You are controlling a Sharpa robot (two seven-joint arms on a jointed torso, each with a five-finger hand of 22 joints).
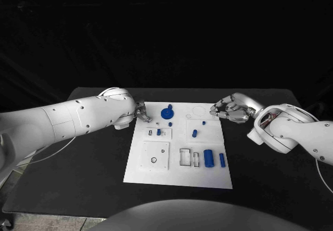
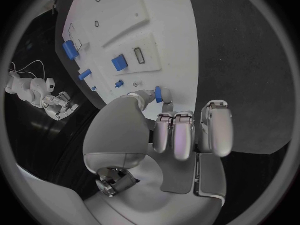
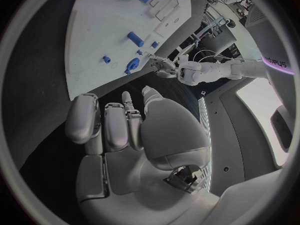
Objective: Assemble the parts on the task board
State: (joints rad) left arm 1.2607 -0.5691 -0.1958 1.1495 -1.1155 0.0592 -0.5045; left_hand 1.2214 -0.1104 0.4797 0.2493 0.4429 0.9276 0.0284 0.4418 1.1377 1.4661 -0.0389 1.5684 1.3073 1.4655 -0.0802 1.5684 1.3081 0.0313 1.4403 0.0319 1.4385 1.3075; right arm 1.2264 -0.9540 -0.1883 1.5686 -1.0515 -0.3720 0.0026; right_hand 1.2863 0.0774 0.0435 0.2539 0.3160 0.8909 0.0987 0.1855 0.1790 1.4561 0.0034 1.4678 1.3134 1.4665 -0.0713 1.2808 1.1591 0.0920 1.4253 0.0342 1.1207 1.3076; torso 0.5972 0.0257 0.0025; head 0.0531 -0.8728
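The white task board [image 1: 208, 178] lies mid-table. On it are a round blue part [image 1: 167, 113] near the far edge, small blue pegs [image 1: 170, 124] [image 1: 159, 131] [image 1: 195, 133], and a blue cylinder [image 1: 208, 157] beside a blue bar [image 1: 222, 160]. My left hand [image 1: 141, 113] hovers at the board's far left corner with its fingers curled. In the left wrist view this hand [image 2: 169, 135] pinches a small blue part [image 2: 159, 94] between thumb and fingertip. My right hand [image 1: 232, 110] is at the board's far right corner, its fingers [image 3: 106, 125] curled on nothing.
The black table [image 1: 83, 168] has bare room on both sides of the board. A thin white cable [image 1: 48, 151] trails over its left side. Raised white plates with slots [image 1: 155, 155] [image 1: 187, 157] sit on the board's near half.
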